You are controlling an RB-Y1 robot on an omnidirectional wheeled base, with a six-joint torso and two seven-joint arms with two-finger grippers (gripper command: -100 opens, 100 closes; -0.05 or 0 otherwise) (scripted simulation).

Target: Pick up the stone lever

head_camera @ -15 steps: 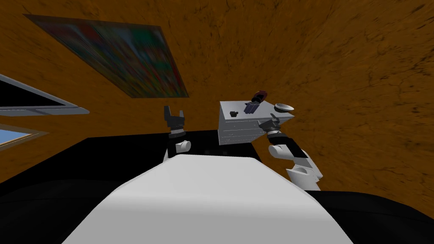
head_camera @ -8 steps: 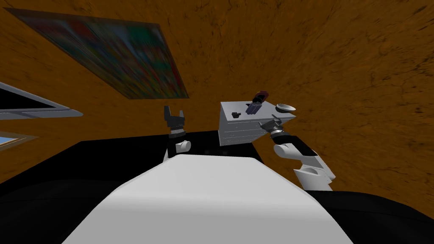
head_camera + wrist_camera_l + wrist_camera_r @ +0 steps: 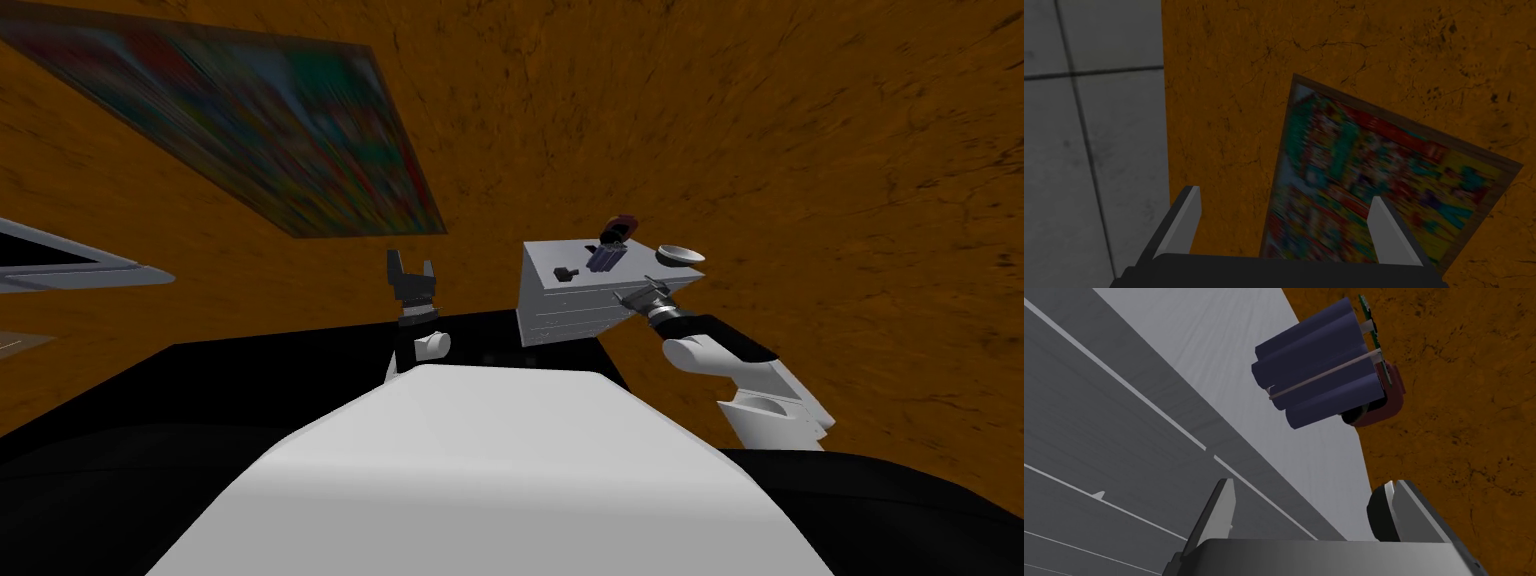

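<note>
The lever (image 3: 565, 272) is a small dark piece lying on the top of a grey drawer cabinet (image 3: 560, 310), toward its left side. My right gripper (image 3: 637, 296) is at the cabinet's front right corner, to the right of the lever and apart from it. In the right wrist view this gripper (image 3: 1311, 485) is open over the cabinet's top edge (image 3: 1304, 453), with a dark rounded thing (image 3: 1380, 519) against one finger. My left gripper (image 3: 411, 262) hangs open left of the cabinet, and its wrist view shows it (image 3: 1284, 195) holding nothing.
A dark blue pack of cylinders (image 3: 605, 256) (image 3: 1319, 383) lies on the cabinet beyond the right gripper, with a dark red object (image 3: 621, 227) (image 3: 1384, 405) behind it. A shallow bowl (image 3: 679, 254) stands at the right corner. Orange wall behind; black area below.
My right arm has swung out to the right and its gripper has stayed at about the same spot by the cabinet's front right corner. The head view has turned slightly. The left arm has stayed put.
</note>
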